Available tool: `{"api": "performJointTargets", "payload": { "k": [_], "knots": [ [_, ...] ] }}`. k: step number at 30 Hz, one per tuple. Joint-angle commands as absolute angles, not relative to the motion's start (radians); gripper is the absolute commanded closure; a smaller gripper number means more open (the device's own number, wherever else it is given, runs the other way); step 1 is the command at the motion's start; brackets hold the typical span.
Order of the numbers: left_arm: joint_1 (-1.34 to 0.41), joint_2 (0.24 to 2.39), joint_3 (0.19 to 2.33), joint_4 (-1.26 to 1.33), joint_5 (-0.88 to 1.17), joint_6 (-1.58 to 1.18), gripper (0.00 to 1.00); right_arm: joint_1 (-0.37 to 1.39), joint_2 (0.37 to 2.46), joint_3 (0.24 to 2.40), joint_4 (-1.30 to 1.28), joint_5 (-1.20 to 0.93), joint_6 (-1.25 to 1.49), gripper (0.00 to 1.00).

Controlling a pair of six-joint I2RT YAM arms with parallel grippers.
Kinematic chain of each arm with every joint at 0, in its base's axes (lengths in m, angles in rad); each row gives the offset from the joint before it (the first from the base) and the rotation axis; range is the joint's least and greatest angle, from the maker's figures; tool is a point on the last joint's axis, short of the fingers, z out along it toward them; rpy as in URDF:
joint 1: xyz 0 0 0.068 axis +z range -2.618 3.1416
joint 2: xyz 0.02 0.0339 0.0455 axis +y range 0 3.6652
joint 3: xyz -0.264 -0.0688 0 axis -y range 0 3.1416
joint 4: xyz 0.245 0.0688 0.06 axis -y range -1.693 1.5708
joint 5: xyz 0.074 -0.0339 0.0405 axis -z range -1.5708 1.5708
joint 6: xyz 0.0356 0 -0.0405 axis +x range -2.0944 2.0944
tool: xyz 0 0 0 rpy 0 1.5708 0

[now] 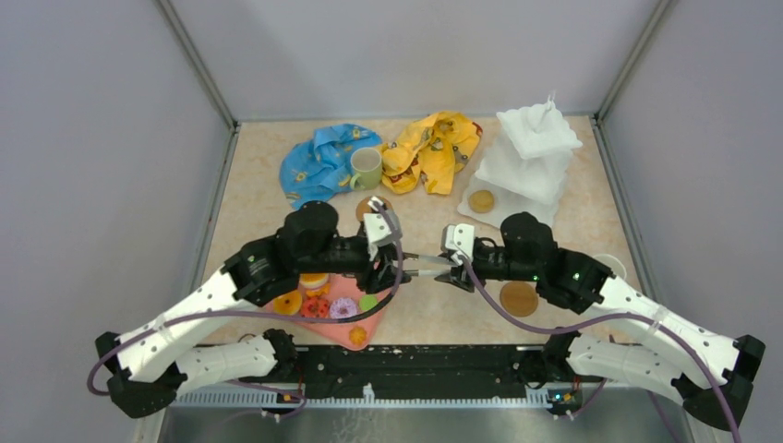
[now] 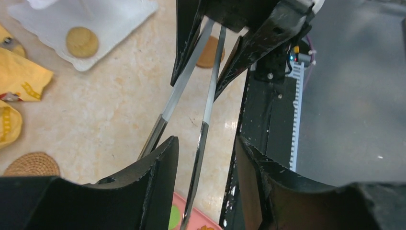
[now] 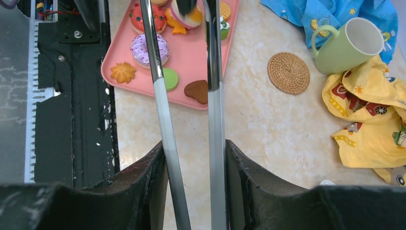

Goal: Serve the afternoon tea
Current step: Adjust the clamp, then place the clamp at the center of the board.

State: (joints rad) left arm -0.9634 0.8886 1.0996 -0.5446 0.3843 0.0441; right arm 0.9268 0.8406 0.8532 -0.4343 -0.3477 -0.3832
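My right gripper [image 3: 194, 146] is shut on a pair of metal tongs [image 3: 214, 110], one finger pressed against each blade. The tongs [image 1: 425, 265] reach left to the pink tray [image 3: 191, 57] of toy pastries, among them a purple donut [image 3: 149, 48]. My left gripper [image 2: 206, 143] stands open around the tongs [image 2: 210, 96]: one blade runs free through the gap, the other passes by the left finger. The white three-tier stand [image 1: 531, 152] is at the back right with a biscuit [image 1: 480, 200] on its base. The pale green mug [image 1: 367, 168] stands by the cloths, above a coaster [image 3: 288, 73].
A blue cloth [image 1: 319, 161] and a yellow cloth [image 1: 434, 148] lie crumpled at the back. A second coaster [image 1: 518, 298] lies by the right arm, and a white mug's rim [image 1: 611, 266] shows behind that arm. The black base rail [image 1: 415, 365] runs along the near edge.
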Motion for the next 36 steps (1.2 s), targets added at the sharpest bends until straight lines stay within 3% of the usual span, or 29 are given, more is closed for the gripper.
{"api": "performJointTargets", "payload": {
  "k": [1, 6, 9, 19, 22, 26, 29, 36],
  "knots": [
    [-0.965, 0.969, 1.138, -0.546, 0.443, 0.117, 0.47, 0.93, 0.836, 0.911, -0.358, -0.374, -0.41, 0.64],
    [-0.965, 1.027, 1.131, -0.546, 0.424, 0.121, 0.54, 0.93, 0.843, 0.904, -0.341, -0.363, -0.403, 0.64],
    [-0.964, 1.025, 1.104, -0.512, 0.434, 0.12, 0.63, 0.93, 0.846, 0.894, -0.324, -0.37, -0.394, 0.64],
    [-0.965, 1.022, 1.016, -0.484, 0.48, 0.19, 0.61, 0.93, 0.834, 0.849, -0.274, -0.385, -0.335, 0.62],
    [-0.965, 1.01, 1.006, -0.457, 0.377, 0.171, 0.33, 0.93, 0.849, 0.815, -0.275, -0.295, -0.253, 0.63],
    [-0.963, 0.961, 1.03, -0.404, 0.072, 0.099, 0.2, 0.93, 0.859, 0.731, -0.253, -0.123, -0.111, 0.63],
    [-0.963, 0.954, 1.071, -0.393, -0.147, 0.041, 0.05, 0.929, 0.885, 0.699, -0.247, -0.059, -0.034, 0.62],
    [-0.963, 0.859, 1.007, -0.288, -0.433, -0.047, 0.01, 0.924, 1.022, 0.672, -0.234, 0.232, 0.191, 0.59]
  ]
}}
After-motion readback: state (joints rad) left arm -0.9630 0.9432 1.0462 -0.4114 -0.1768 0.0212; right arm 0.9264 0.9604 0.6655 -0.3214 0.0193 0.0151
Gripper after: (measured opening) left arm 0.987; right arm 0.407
